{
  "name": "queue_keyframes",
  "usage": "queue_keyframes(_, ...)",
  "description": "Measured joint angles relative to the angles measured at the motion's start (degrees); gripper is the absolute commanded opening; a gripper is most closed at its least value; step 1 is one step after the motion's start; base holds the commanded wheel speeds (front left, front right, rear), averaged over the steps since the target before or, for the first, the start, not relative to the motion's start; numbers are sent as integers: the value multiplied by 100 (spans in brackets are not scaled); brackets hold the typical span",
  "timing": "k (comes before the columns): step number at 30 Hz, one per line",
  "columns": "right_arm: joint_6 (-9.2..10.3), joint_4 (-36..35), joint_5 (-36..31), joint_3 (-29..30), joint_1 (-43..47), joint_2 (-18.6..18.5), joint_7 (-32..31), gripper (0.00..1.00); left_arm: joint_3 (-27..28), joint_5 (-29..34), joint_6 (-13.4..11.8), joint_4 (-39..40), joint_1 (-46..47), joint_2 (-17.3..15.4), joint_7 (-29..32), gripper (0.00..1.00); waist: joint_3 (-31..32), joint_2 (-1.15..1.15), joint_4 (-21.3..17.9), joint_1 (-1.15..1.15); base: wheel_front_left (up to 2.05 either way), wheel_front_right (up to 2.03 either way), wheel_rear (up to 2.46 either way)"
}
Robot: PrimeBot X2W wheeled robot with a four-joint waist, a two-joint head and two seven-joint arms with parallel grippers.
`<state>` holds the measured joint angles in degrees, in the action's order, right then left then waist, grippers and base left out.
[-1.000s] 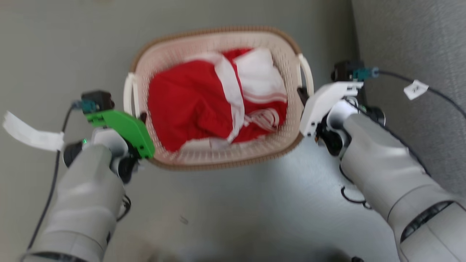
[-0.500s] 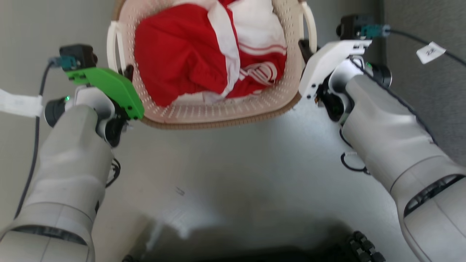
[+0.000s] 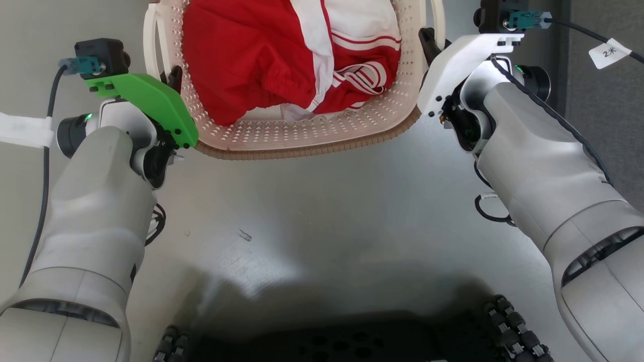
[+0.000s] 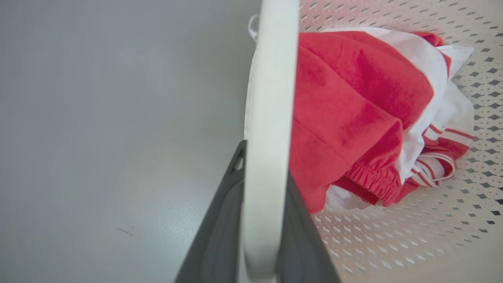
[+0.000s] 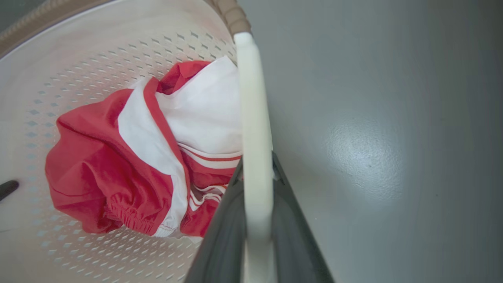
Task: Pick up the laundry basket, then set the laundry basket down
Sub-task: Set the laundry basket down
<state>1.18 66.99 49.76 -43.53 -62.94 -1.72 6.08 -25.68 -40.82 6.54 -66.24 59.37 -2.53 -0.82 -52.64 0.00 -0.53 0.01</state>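
Observation:
The laundry basket (image 3: pixel 302 146) is cream, perforated and brown-rimmed, and holds red and white clothes (image 3: pixel 261 60); the head view's top edge cuts it off. My left gripper (image 3: pixel 173 80) is shut on the basket's left loop handle (image 4: pixel 267 118), with a dark finger (image 4: pixel 220 236) on each side of the white band. My right gripper (image 3: pixel 427 42) is shut on the right loop handle (image 5: pixel 255 118) in the same way, its fingers (image 5: pixel 290 236) pinching the band. In both wrist views the grey floor shows beside the basket.
Grey floor (image 3: pixel 322 216) spreads under the basket. My dark wheeled base (image 3: pixel 342 344) lies along the bottom edge. A grey textured surface (image 3: pixel 609 100) stands at the far right, close to my right arm. Tagged cables (image 3: pixel 609 50) trail from both wrists.
The head view has shifted, and my base has come into it. The basket and both grippers now sit higher in the picture and look nearer. Both grips on the handles are unchanged.

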Motion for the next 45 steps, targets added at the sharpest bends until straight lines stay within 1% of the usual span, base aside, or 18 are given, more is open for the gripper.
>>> queue_keyframes(18, -10, 214, -40, -3, -87, 37, 94, 0, -13, -1, 57, -219, 97, 92, -71, 0, -82, 0, 8, 0, 0, 0, 0)
queue_keyframes(22, -65, 253, -37, -8, -90, 43, 67, 0, -23, -1, 59, -281, 112, 104, -66, 0, -80, 0, 4, -1, 0, 0, 0)
queue_keyframes(28, -80, 279, -31, -8, -91, 48, 44, 0, -27, -23, 101, -325, 115, 111, -41, 0, -75, 0, 1, -1, 0, 0, 0)
queue_keyframes(29, -114, 283, -30, -8, -91, 47, 43, 17, -27, -26, 102, -332, 116, 111, -41, 0, -73, 0, 2, -1, 0, 0, 0)
queue_keyframes(30, -129, 285, -20, -5, -92, 47, 42, 29, -29, -26, 102, -341, 118, 111, -40, 0, -72, 0, 2, -1, 0, 0, 0)
queue_keyframes(31, -156, 288, -5, -5, -96, 40, 23, 42, -29, -27, 102, -353, 118, 110, -40, 5, -72, 0, 3, 0, 0, 0, 0)
queue_keyframes(32, -168, 298, 18, 0, -98, 26, -10, 77, -29, -30, 102, -365, 118, 104, -40, 35, -71, 0, 3, -1, 0, 0, 0)
queue_keyframes(33, -185, 312, 24, 7, -98, 7, -11, 100, -30, -32, 102, -372, 118, 92, -40, 80, -70, 0, 3, -1, 0, 0, 0)
queue_keyframes(34, -200, 328, 36, 21, -98, -35, -16, 100, -30, -32, 102, -381, 119, 67, -41, 100, -70, 0, 4, -1, 0, 0, 0)
queue_keyframes(38, -344, 366, 118, 47, -97, -121, -151, 100, -30, -34, 102, -396, 121, 9, -41, 100, -66, 0, 7, -1, 0, 0, 0)
queue_keyframes(43, -579, 320, 241, 62, -96, -166, -244, 100, -29, -87, 101, -396, 133, -8, -55, 100, -56, 0, 10, -1, 0, 0, 0)
queue_keyframes(45, -625, 254, 274, 58, -97, -183, -243, 100, -29, -90, 101, -393, 142, -8, -71, 100, -49, 0, 13, -1, 0, 0, 0)
